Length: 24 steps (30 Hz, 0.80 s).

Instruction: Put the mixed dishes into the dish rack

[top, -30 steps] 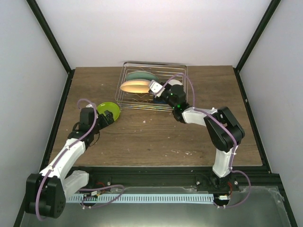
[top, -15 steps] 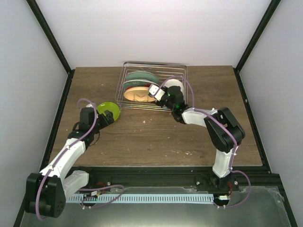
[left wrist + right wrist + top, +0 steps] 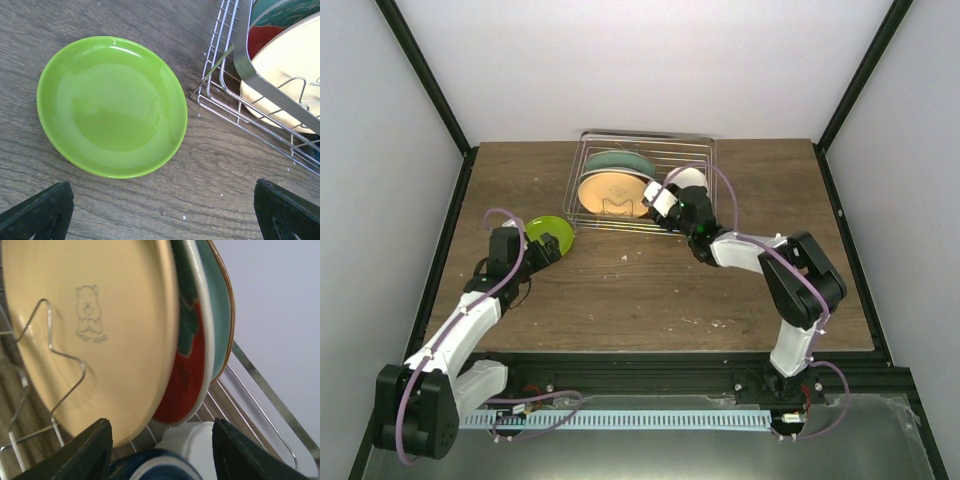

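The brown wooden bench (image 3: 650,290) carries everything. The dish rack (image 3: 645,135) is made of silver wire and sits at the back edge of the bench, near the middle.

The left arm reaches along the left side of the bench. The right arm bends from the right side over to the front of the rack.

Three big dishes stand on their edges in the left part of the rack, close together. The yellow plate (image 3: 100,340) is at the front, and it has a little bear drawn on it. A bent wire stands in front of it. Right behind it is the red and teal plate (image 3: 187,370). Behind that is the teal bowl (image 3: 220,315) with its tan outside.

The green plate (image 3: 548,232) lies flat on the bench, near the front left corner of the rack but not touching it.

A dark blue mug (image 3: 150,465) and a small white dish (image 3: 192,437) sit low in the rack, to the right of the standing plates.

The left gripper (image 3: 550,247) hangs over the near edge of the green plate. Its jaws are wide apart and hold nothing.

The right gripper (image 3: 160,440) is at the right edge of the yellow plate. Its jaws are partly apart and grip nothing.
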Motion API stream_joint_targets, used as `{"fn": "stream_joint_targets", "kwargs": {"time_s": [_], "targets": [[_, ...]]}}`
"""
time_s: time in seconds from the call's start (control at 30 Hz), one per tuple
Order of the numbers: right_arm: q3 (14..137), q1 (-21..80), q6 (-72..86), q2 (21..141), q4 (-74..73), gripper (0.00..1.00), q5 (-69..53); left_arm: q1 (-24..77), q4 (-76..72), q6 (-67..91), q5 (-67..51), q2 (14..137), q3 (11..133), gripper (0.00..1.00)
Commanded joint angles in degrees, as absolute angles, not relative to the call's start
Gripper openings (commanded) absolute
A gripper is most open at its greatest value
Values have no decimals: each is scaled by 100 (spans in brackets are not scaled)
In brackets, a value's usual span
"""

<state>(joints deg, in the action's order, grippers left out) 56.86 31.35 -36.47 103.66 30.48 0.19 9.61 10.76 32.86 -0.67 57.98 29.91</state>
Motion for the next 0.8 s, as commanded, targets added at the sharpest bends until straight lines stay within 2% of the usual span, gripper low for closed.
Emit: {"fn": "stream_joint_targets", "kwargs": {"time_s": [0.0,0.1,0.17,0.53,0.77], "targets": [[5201,3313,-3716,9896,3353,61,91,914,943,3361,-45,5818,3016,100],[5048,3377,-3700,9681,3321,69,148,902,990,3416,62,5836,3035,100],[4953,3429,-3689,9534,3269,71,227,896,1074,3511,260,5848,3053,100],[4710,3545,-2365,8460,2129,71,383,774,1575,3905,1186,6455,3372,100],[4349,3542,-1814,7833,1930,71,131,555,1442,3945,1113,7067,3531,100]]}}
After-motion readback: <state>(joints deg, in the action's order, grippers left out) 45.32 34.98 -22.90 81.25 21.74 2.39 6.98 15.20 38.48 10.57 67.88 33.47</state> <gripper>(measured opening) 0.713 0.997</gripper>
